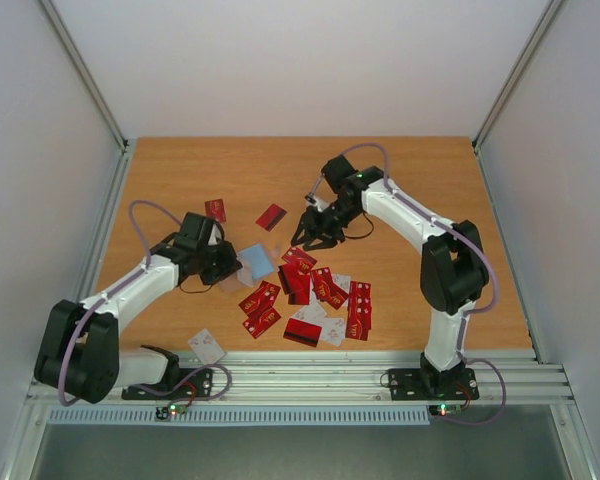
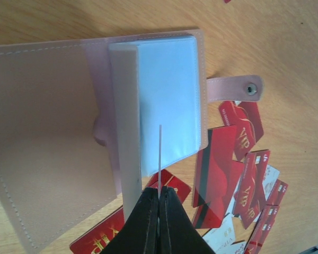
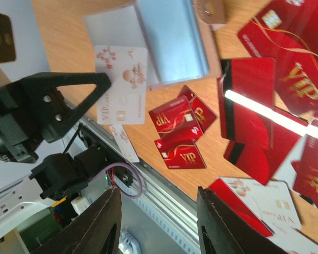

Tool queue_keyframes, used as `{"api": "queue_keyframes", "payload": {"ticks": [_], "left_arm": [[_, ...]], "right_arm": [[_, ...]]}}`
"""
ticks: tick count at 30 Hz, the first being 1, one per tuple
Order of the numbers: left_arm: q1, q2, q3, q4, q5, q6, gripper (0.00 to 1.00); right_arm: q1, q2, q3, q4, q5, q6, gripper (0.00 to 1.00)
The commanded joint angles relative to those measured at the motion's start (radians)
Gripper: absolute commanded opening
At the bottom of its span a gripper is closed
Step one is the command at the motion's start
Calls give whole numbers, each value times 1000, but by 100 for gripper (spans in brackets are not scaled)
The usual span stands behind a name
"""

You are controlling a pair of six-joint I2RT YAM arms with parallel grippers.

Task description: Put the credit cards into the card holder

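The left gripper [image 2: 159, 191] pinches a white card [image 2: 160, 151] above the open card holder [image 2: 42, 132]; the right gripper [image 3: 158, 193], at its 2 o'clock, has spread jaws.

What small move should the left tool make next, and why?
Probably ease the left tool forward, to slide its card into the clear sleeve. It is shut on a white card, edge-on, with the tip over the open holder; the right tool hangs open and empty.
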Motion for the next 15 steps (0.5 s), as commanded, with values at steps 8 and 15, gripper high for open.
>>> {"api": "queue_keyframes", "payload": {"ticks": [8, 15], "left_arm": [[33, -45, -96, 37, -25, 18, 0], [62, -40, -170, 194, 49, 2, 0]], "right_arm": [[102, 119, 134, 64, -43, 20, 40], [127, 217, 198, 133, -75, 64, 40]]}}
